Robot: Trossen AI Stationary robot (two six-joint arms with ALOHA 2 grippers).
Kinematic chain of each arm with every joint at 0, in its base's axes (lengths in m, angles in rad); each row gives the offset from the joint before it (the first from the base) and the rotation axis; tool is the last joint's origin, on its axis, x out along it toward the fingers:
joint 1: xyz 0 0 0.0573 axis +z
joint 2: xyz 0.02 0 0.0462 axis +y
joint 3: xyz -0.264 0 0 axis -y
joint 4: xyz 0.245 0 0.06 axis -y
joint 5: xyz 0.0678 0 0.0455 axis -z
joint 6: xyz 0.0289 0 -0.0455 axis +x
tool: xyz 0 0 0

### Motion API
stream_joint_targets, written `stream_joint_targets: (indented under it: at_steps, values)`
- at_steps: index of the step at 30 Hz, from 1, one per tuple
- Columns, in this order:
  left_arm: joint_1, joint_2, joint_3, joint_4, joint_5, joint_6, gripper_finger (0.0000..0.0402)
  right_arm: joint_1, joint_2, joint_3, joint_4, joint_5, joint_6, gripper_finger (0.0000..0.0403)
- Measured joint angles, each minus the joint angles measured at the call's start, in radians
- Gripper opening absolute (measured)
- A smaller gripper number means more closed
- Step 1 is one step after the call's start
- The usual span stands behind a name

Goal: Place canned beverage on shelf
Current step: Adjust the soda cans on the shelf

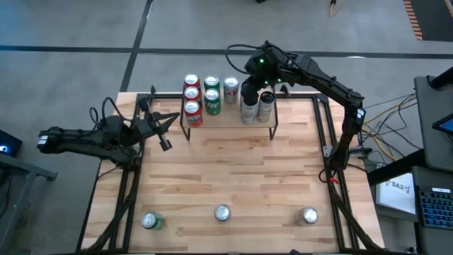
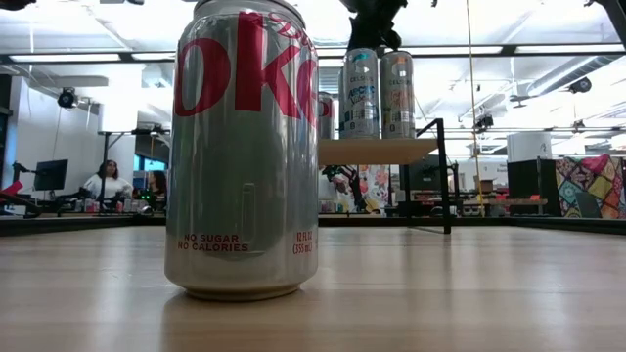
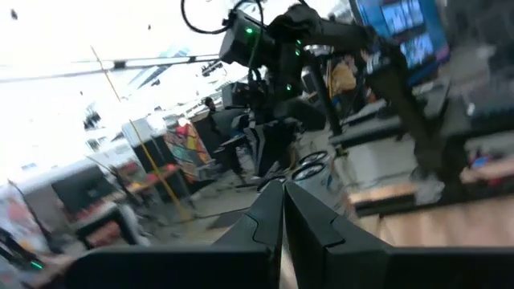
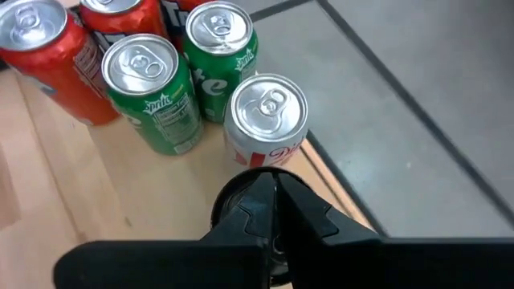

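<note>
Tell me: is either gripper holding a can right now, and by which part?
Neither. The right gripper is shut with nothing between its fingers, above the tall cans on the shelf. The left gripper is shut and empty beside the shelf.

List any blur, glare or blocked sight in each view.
Low view: a silver can close to the lens fills the left and hides much of the shelf; ceiling lights glare behind. Left wrist view: smeared and bright on one side. Right wrist view: sharp on the can tops, such as the green can. High view: even light, no blur.
</note>
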State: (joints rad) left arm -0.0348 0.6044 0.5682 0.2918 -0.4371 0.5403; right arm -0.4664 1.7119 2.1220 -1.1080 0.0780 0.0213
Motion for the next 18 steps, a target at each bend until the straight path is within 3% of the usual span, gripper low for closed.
stream_joint_targets:
  at_steps: [9, 18]
  values:
    - [-0.002, 0.029, -0.008, -0.002, 0.067, -0.262, 0.0000, 0.000, 0.000, 0.000, 0.031, 0.000, -0.109, 0.0009]
    - [-0.001, 0.131, -0.008, 0.073, 0.066, -0.314, 0.0000, 0.000, -0.001, -0.042, 0.030, 0.001, -0.139, 0.0009]
